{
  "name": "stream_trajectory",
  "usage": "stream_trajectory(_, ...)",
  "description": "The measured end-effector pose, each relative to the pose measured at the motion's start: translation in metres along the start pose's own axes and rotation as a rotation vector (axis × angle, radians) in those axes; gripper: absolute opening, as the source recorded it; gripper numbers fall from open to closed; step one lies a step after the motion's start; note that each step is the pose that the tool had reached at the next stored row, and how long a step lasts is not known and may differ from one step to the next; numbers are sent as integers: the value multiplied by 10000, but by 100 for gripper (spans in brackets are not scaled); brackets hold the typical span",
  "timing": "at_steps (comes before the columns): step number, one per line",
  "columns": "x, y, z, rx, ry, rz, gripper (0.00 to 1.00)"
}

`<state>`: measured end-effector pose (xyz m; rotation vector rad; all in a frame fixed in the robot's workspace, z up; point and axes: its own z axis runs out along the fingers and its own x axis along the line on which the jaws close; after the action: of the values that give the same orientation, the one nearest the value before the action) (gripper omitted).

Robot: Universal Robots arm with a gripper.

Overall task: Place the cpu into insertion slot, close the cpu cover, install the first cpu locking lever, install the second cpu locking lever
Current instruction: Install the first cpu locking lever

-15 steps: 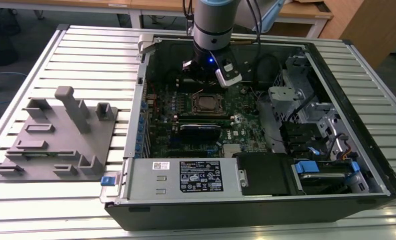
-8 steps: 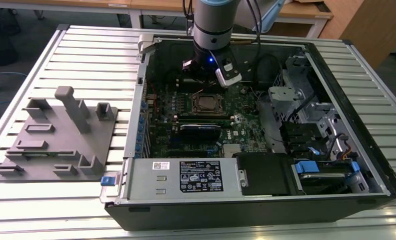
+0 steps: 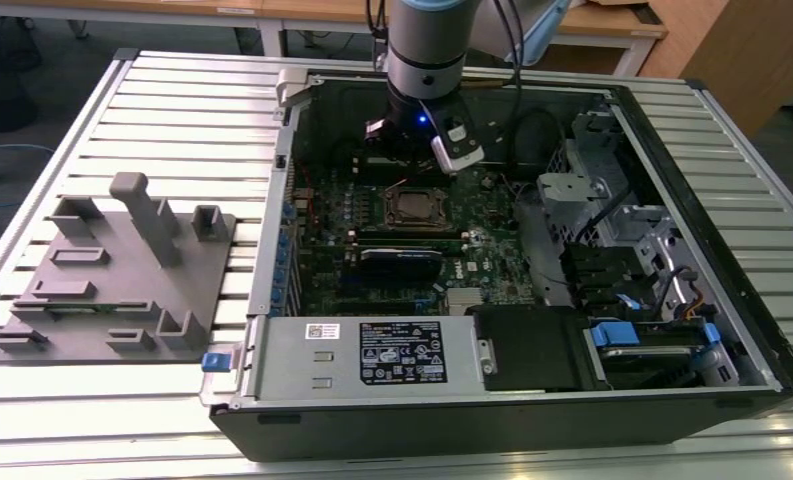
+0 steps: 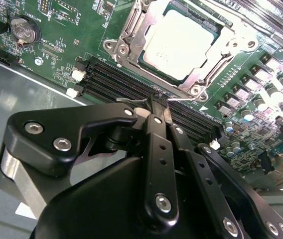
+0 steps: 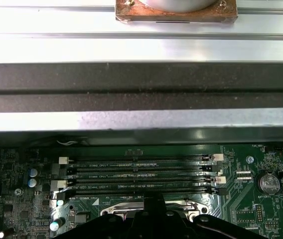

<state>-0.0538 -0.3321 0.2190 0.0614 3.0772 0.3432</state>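
The cpu (image 4: 181,42), with its dull silver top, lies flat in the insertion slot (image 3: 414,206) on the green motherboard. The cpu cover (image 4: 131,35) is down around the cpu, its silver frame bordering it on all sides. My gripper (image 4: 160,102) hangs just beside the socket's corner, over the memory slots, with its black fingers (image 4: 154,144) drawn together at the tips and nothing showing between them. A thin silver rod (image 4: 134,102) lies next to the fingertips. In the exterior view my gripper (image 3: 420,160) is inside the open computer case, just behind the socket. The first wrist view has my gripper (image 5: 154,201) above the socket's rim (image 5: 124,211).
Several long black memory slots (image 4: 121,84) run beside the socket. A coin battery (image 4: 22,30) sits on the board. The case wall (image 5: 141,79) rises close behind. A grey fixture block (image 3: 116,270) stands on the slatted table at the exterior view's left; the power supply (image 3: 369,355) and drive cage (image 3: 636,260) fill the case.
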Motion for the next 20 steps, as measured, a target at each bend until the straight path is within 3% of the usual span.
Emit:
stream_trajectory(9, 0, 2, 2, 4, -11, 53, 11)
stream_trajectory(13, 1, 0, 10, 26, -132, 581, 11)
stream_trajectory(20, 8, 4, 20, 37, -224, 988, 11)
